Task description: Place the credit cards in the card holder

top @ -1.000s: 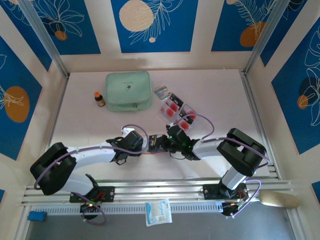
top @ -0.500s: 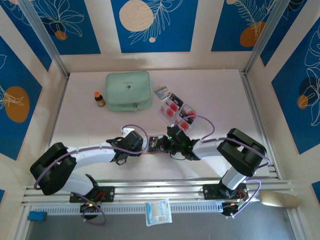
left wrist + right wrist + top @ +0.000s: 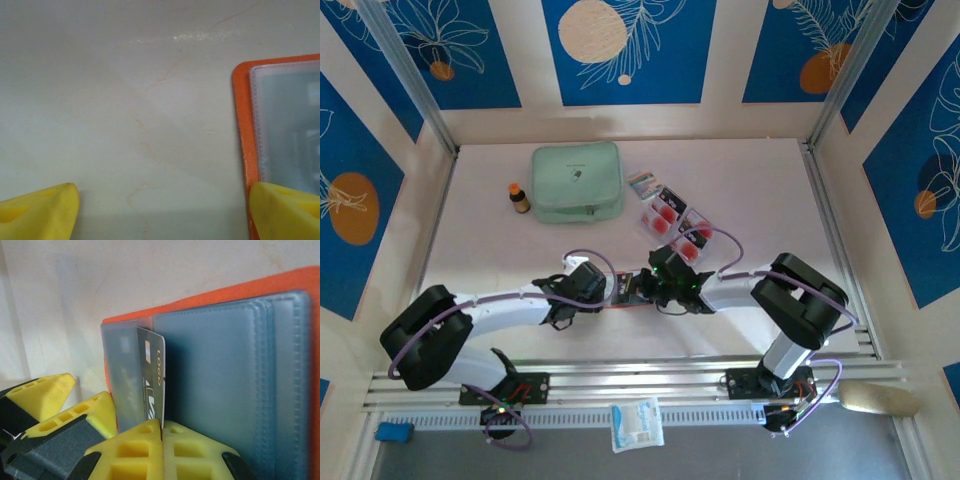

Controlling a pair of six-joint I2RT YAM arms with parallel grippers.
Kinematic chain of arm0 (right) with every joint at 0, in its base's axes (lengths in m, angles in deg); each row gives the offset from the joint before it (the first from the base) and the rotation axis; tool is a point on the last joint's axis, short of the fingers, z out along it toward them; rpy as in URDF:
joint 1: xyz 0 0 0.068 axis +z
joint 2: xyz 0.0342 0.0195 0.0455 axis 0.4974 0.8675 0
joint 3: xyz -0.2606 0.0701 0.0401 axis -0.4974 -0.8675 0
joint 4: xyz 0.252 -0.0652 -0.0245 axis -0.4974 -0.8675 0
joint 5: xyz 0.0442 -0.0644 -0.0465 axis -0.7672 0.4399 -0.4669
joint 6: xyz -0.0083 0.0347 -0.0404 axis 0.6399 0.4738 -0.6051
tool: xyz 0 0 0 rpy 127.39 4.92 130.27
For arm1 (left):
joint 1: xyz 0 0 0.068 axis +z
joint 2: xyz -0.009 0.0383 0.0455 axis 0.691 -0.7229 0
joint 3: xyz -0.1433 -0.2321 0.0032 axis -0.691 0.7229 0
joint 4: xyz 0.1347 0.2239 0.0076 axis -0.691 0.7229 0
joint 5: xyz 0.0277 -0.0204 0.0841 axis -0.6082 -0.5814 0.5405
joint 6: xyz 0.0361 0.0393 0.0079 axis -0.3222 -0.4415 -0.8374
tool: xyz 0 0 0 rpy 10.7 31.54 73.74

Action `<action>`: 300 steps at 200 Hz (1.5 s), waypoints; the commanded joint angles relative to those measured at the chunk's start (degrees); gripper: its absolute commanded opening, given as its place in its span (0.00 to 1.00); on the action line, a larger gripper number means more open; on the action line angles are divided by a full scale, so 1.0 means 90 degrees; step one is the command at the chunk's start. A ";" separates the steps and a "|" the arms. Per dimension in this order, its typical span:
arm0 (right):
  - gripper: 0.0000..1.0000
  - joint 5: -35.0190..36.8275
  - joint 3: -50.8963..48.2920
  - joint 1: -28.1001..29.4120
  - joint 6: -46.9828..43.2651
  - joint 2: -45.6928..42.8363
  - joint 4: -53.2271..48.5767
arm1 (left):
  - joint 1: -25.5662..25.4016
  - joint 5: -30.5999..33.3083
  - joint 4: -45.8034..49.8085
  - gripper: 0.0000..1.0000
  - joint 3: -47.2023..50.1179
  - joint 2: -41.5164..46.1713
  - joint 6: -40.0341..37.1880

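Note:
The card holder, orange with greyish sleeves, lies open on the table between my two grippers. My right gripper is shut on a credit card, black face showing. The card stands on edge with its far end against the holder's sleeves. My left gripper is open wide, and its right fingertip rests on the holder's orange rim. From above, the left gripper and right gripper meet over the holder. Clear plastic packs with red round things lie behind them, to the right.
A mint-green zip pouch sits at the back, with a small brown bottle to its left and a striped packet to its right. A white packet lies beyond the front rail.
My right gripper has edged slightly left toward the holder with the card still in it. The left arm has stayed put.

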 commanded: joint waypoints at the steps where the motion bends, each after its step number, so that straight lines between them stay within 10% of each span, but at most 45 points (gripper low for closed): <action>1: 0.00 -0.0386 0.0155 0.0001 0.0092 0.0286 -0.0584 | 0.0039 -0.0005 -0.0019 0.88 0.0098 0.0008 0.0061; 29: 0.00 -0.0704 0.0367 -0.0066 -0.0022 0.0467 -0.0835 | 0.0037 -0.0007 -0.0034 0.88 0.0100 0.0011 0.0052; 54: 0.29 -0.1076 0.0748 -0.0225 -0.0610 0.0424 -0.1583 | 0.0039 -0.0019 -0.0047 0.88 0.0093 0.0007 0.0049; 77: 0.36 -0.1067 0.1098 -0.0368 -0.1263 0.0163 -0.2567 | 0.0040 -0.0019 -0.0048 0.88 0.0092 0.0016 0.0056; 300: 0.03 -0.1006 0.2976 -0.0074 -0.2234 0.1549 -0.3828 | 0.0039 -0.0053 -0.0076 0.88 0.0041 0.0059 0.0081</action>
